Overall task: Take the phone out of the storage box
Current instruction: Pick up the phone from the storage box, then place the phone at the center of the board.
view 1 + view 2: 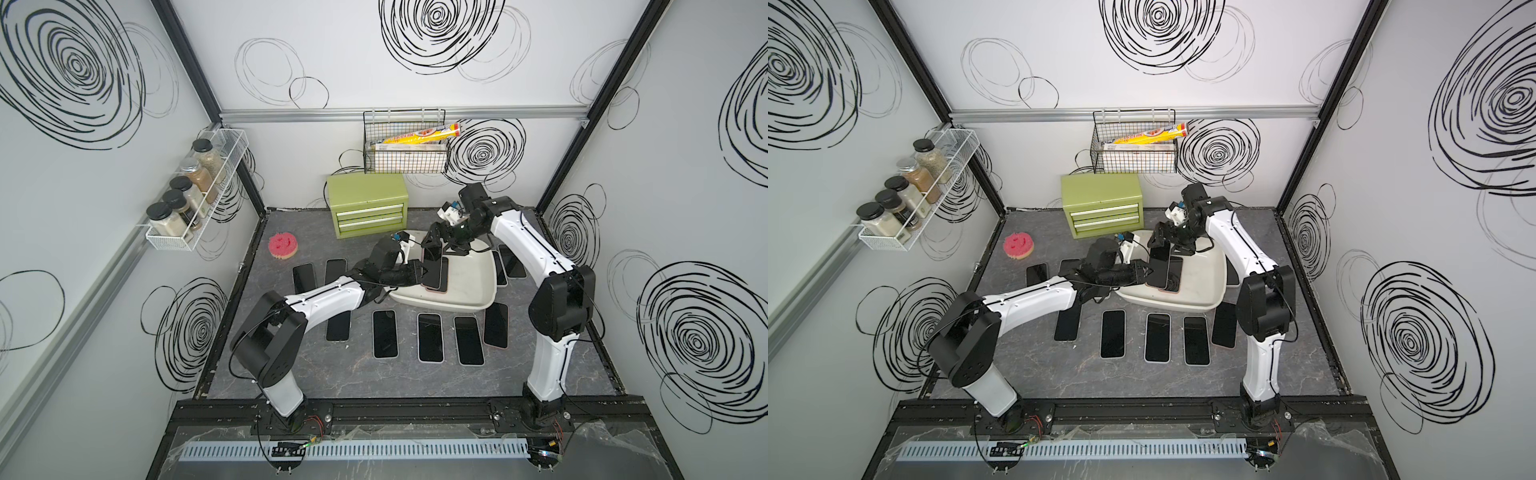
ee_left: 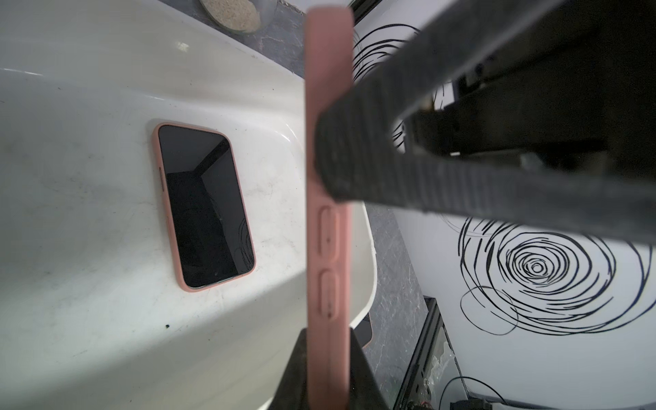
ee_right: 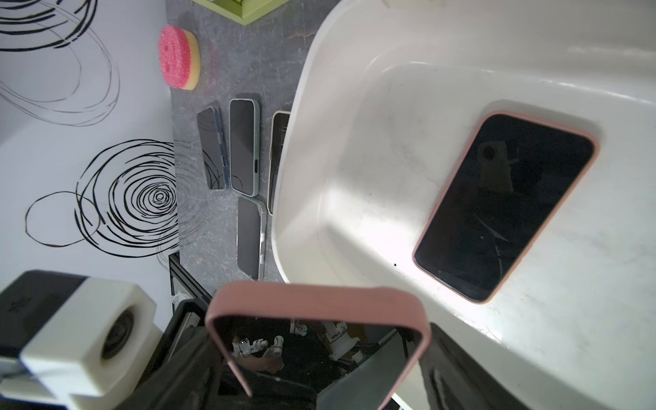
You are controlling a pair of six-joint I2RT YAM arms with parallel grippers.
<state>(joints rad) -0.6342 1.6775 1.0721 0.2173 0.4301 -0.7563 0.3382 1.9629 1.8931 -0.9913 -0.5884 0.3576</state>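
Gray marbled surface (image 1: pixel 374 374), strewn with loose phones (image 1: pixel 429 337): a pink-cased phone (image 2: pixel 328 248) is held on edge, clamped between the left fingers (image 2: pixel 294 372) above the storage box (image 2: pixel 88 106). The right fingers (image 2: pixel 390 177) are spread wide across it, their grip uncertain. A second phone (image 2: pixel 206 206) lies flat below. One firm hold should be confirmed before the rim is cleared.

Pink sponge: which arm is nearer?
Left. The left arm reaches the storage box from the sponge's side; the right arm comes in from the opposite side.
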